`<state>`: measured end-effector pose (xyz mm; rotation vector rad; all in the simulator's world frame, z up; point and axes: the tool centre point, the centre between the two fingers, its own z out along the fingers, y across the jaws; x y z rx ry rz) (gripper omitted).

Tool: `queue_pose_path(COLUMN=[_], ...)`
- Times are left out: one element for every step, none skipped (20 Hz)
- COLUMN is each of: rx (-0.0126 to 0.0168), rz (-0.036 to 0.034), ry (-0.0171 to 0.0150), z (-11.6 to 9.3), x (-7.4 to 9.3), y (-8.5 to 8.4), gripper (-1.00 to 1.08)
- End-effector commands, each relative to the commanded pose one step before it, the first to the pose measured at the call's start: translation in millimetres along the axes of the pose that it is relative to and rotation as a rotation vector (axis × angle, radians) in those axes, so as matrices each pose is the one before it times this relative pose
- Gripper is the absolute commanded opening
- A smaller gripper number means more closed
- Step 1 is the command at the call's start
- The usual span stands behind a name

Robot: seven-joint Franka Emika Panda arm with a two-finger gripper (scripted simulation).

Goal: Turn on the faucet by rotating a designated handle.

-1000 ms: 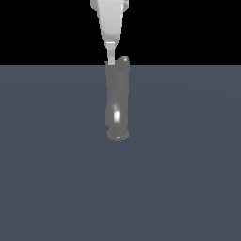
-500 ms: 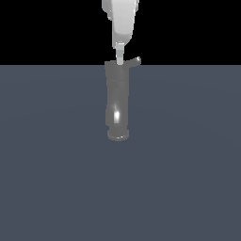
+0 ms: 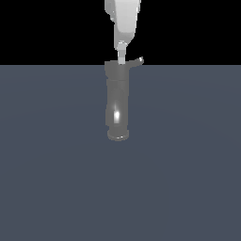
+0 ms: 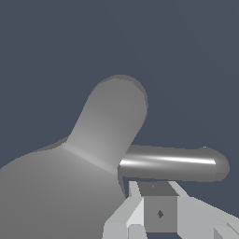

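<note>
The faucet (image 3: 117, 103) is a grey glossy cylinder standing upright on the dark floor, with a flared rim and a white glint at its lower end. The handle (image 3: 136, 62) is a thin grey stub sticking out of its upper cap end toward the exterior view's right. My white gripper (image 3: 122, 59) comes down from above, and its narrow tip touches the cap right beside the handle's root. The jaws look shut with nothing between them. In the wrist view the faucet (image 4: 60, 186) fills one corner, the handle (image 4: 172, 163) is a matte, round-ended lever, and my gripper (image 4: 156, 186) presses against its side.
A flat dark grey-blue floor (image 3: 188, 179) spreads around the faucet, under a black background. Nothing else stands on it.
My gripper has moved toward the exterior view's right. The handle has swung with it and now sticks out further to that side. The faucet body has not moved.
</note>
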<state>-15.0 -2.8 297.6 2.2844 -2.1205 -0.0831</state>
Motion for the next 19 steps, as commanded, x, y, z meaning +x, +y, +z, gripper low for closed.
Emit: queue_pose_path(rx=[0.04331,0.00066,0.00066,0.00065,0.00064,0.00066,0.00064,0.00064,0.00063,0.00064,0.00062,0.00064,0.00062,0.00062,0.0006,0.00063,0.0006,0.00061,0.0], rz=[0.04018,0.00323,0.00323,0.0032,0.00316,0.00323,0.00316,0.00316,0.00309,0.00317,0.0031,0.00317,0.0031,0.0031,0.00303,0.00317,0.00303,0.0031,0.0], ry=[0.0083,0.00077,0.00076,0.00075,0.00074,0.00076,0.00074,0.00074,0.00072,0.00074,0.00072,0.00073,0.00072,0.00071,0.0007,0.00073,0.00069,0.0007,0.0], z=[-0.9,-0.05,-0.05,-0.04,-0.04,-0.05,-0.05,-0.05,-0.04,-0.05,-0.04,-0.05,-0.05,-0.05,-0.04,-0.07,-0.05,-0.06,0.0], x=[27.81,2.67,2.66,2.64,2.62,2.65,2.61,2.6,2.56,2.59,2.55,2.58,2.54,2.53,2.49,2.56,2.48,2.51,0.0], y=[-23.51,-2.39,-2.37,-2.37,-2.36,-2.34,-2.34,-2.33,-2.32,-2.3,-2.3,-2.28,-2.28,-2.27,-2.27,-2.24,-2.25,-2.23,0.0], gripper=[-1.0,-1.0,-1.0,-1.0,-1.0,-1.0,-1.0,-1.0,-1.0,-1.0,-1.0,-1.0,-1.0,-1.0,-1.0,-1.0,-1.0,-1.0,-1.0])
